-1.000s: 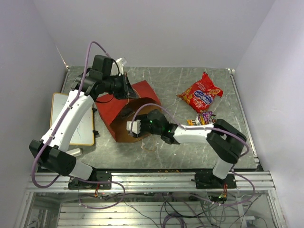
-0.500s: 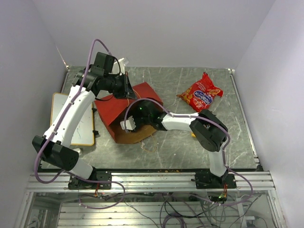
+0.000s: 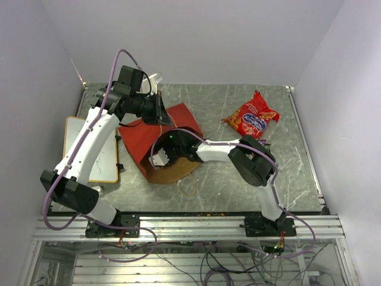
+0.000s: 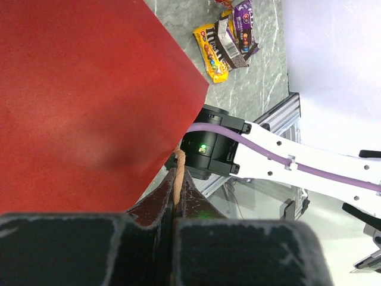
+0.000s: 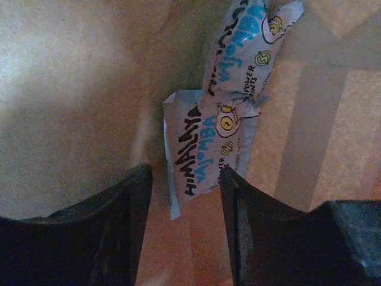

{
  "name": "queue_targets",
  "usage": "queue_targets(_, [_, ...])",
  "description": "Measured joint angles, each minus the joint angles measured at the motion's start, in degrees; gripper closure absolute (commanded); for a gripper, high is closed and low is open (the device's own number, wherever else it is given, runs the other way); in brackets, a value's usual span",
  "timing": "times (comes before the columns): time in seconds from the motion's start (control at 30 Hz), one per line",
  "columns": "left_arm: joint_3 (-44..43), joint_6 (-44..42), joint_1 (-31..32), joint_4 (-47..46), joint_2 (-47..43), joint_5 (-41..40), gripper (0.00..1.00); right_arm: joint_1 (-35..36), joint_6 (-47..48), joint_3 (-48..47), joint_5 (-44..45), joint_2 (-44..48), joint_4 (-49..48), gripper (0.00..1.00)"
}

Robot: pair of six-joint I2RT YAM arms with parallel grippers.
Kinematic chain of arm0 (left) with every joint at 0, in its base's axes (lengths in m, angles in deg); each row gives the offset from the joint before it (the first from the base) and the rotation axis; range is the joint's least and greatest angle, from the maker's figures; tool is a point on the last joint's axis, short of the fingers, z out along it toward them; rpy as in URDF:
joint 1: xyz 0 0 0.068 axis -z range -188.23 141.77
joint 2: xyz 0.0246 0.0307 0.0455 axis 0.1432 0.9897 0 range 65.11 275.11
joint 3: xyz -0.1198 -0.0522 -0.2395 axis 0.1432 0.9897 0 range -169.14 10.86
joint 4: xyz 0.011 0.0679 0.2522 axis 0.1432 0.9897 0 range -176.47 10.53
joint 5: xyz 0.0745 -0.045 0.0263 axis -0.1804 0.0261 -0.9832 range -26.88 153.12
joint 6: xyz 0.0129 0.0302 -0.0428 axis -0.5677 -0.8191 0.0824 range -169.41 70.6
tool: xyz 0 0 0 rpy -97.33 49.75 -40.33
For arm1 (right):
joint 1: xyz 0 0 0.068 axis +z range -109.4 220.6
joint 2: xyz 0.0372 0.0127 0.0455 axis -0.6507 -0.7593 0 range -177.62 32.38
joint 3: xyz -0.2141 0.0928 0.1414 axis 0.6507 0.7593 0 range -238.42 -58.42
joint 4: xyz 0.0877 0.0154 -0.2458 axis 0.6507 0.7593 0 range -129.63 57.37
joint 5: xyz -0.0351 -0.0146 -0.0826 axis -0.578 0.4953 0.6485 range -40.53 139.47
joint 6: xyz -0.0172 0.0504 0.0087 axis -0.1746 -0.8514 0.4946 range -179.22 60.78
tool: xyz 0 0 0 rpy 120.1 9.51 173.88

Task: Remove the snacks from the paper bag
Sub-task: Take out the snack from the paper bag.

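The red paper bag [image 3: 143,138] lies on its side, its brown mouth facing front right. My left gripper [image 3: 161,111] is shut on its thin twisted handle [image 4: 177,170], beside the red wall [image 4: 89,101]. My right gripper [image 3: 159,157] is open, reaching inside the bag. In the right wrist view two light-blue packets [image 5: 208,146] lie on the kraft inside, and the lower end of the near one sits between my open fingertips [image 5: 186,182]. The red chip bag [image 3: 251,118] lies on the table at the back right. Yellow, dark and purple packets [image 4: 229,36] lie outside the bag.
A yellow-framed whiteboard [image 3: 90,149] lies at the left under the left arm. A small grey object [image 3: 94,190] sits near the left base. A loose twisted cord [image 3: 187,187] lies in front of the bag mouth. The right arm's elbow [image 3: 253,161] stretches across the table's middle.
My right gripper has moved left, deeper into the bag mouth, with the arm stretching out. The left gripper keeps its hold on the handle, almost still.
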Motion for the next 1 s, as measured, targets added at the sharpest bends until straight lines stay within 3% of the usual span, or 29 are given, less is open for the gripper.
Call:
queue_targets(0.33, [0.3,0.4,0.0,-0.2,-0.2,0.5,0.93,0.6,2.1,-3.1,4.9,-4.2,-3.7,0.63])
queue_targets(0.43, [1.3,1.0,0.0,-0.3,-0.9,0.6,0.93,0.8,1.7,-3.3,5.9,-5.2,-5.8,0.82])
queue_targets(0.57, [2.8,2.1,0.0,-0.9,-1.9,0.9,0.93,0.8,0.0,-3.4,7.4,-7.1,-9.0,0.99])
queue_targets(0.8, [4.6,4.2,0.0,-2.3,-3.5,0.3,0.93,0.8,-2.7,-0.7,7.3,-4.6,-9.2,1.0])
queue_targets(1.0, [5.0,5.9,-0.5,-4.9,-3.8,-0.1,0.93,1.1,-6.8,8.9,5.8,9.1,-7.0,1.0])
